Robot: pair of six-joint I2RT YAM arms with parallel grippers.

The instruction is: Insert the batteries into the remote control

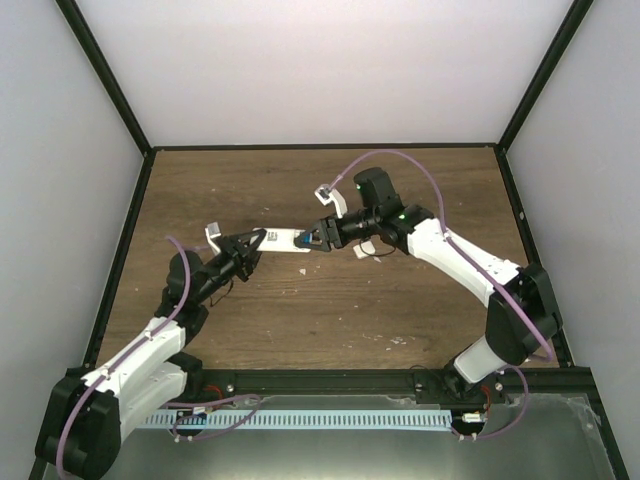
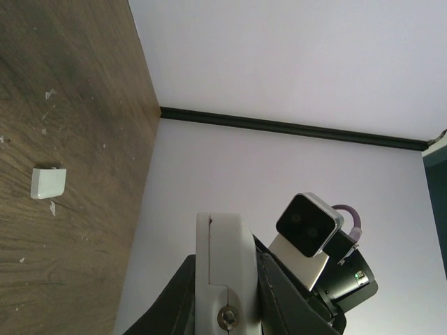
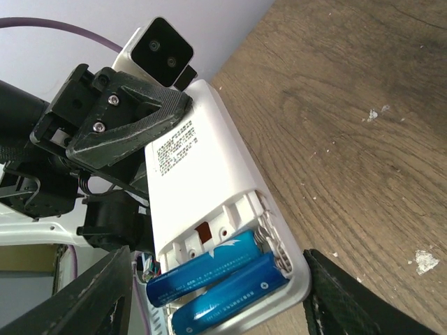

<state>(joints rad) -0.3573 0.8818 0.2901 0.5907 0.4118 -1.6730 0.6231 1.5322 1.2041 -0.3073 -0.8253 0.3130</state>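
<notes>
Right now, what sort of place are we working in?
Probably a lab robot test cell: a wood-grain table boxed in by plain white panels on a black frame.

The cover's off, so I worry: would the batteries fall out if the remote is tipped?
Possibly: the batteries aren't fully seated in the remote, though apparently pressed by end springs. Being round, they'd likely roll away if jarred loose. The remote looks rigid, clamped by the left fingers.
</notes>
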